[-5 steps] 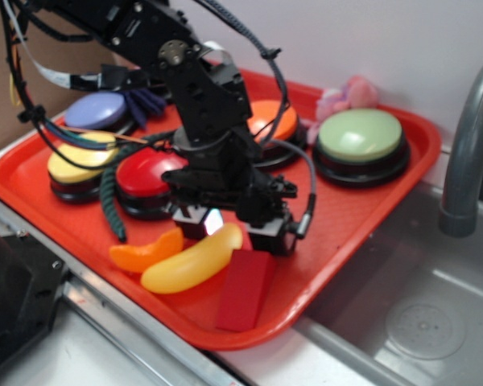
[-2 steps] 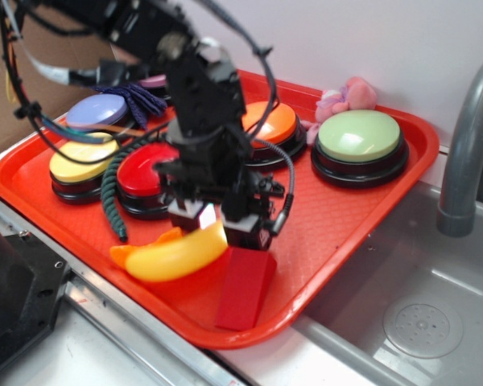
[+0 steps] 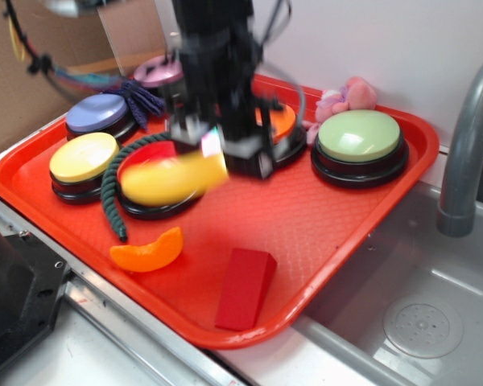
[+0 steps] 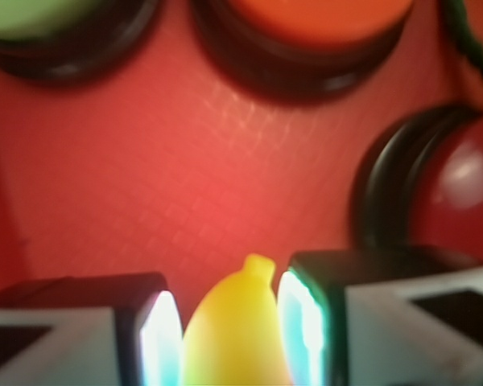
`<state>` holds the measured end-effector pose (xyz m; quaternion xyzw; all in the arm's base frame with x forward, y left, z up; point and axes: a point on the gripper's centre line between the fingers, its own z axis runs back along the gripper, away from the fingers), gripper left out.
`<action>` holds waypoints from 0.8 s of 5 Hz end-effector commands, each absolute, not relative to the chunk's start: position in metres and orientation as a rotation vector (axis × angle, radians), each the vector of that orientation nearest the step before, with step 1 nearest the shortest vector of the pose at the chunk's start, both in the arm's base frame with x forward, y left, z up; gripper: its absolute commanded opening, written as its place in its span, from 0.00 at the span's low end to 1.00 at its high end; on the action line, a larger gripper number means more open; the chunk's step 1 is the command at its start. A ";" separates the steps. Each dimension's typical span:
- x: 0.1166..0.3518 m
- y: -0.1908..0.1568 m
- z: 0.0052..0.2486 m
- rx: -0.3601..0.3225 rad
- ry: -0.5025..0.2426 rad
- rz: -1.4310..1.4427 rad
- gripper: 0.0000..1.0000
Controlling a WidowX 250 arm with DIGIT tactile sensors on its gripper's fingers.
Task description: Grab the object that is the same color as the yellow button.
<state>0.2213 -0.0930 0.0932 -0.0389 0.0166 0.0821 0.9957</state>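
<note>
Jaws clamped on banana (image 4: 235, 330) | gripper (image 3: 216, 153) above red tray (image 3: 322, 225) | sink (image 3: 419, 322) beside

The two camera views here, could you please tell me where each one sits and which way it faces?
Exterior: off the tray's front corner, above, looking down across it toward the wall; shows the arm and gripper.
Wrist: on the gripper, looking down past its fingers at the tray.
Shared: the banana clamped between the fingers, and the red button.

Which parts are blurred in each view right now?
Exterior: motion blur smears the claw and yellow banana; tray and orange slice stay sharp. Wrist: soft focus throughout, glare on the fingers flanking the banana.
</note>
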 end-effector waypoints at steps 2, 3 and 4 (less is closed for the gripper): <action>0.234 0.020 0.196 -0.076 -0.025 0.040 0.00; 0.230 0.037 0.202 -0.096 -0.073 0.027 0.00; 0.229 0.038 0.194 -0.079 -0.035 0.074 0.00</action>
